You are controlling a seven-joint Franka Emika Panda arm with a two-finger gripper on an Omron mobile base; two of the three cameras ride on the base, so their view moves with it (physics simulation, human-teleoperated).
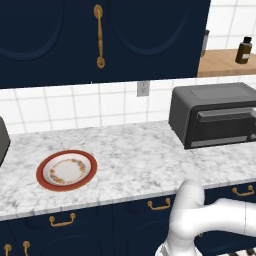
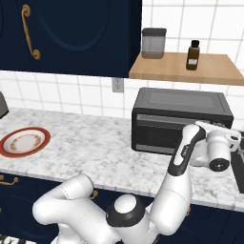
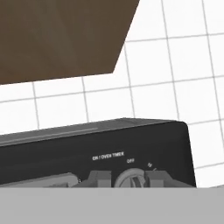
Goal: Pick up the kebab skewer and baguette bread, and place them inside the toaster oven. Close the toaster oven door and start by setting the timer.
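The toaster oven (image 2: 181, 119) stands at the back of the marble surface (image 1: 125, 160), its door (image 1: 220, 127) shut. The gripper (image 3: 129, 181) sits at the oven's right front, its fingers either side of the timer knob (image 3: 130, 178) (labelled ON / OVEN TIMER); whether they press it cannot be told.

even, bright rendered light, soft faint shadows, no glare; hand view slightly blurred and pixelated on the lettering.
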